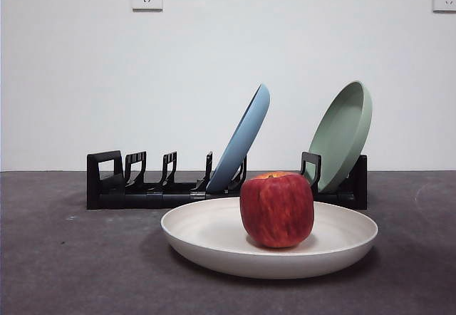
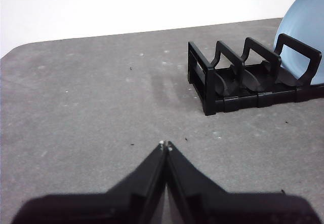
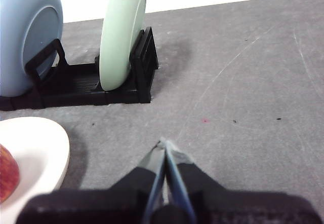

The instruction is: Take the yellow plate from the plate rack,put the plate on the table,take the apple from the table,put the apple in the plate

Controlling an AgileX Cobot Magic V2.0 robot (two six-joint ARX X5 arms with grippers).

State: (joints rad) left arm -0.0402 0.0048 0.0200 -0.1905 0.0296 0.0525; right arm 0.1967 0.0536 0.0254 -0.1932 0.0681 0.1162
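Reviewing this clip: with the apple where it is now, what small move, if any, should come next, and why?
Probably none beyond keeping both arms parked. The apple already sits upright in the yellow plate, which lies flat on the table in front of the plate rack. The left hand and right hand are both shut, holding nothing, over bare table away from the plate.
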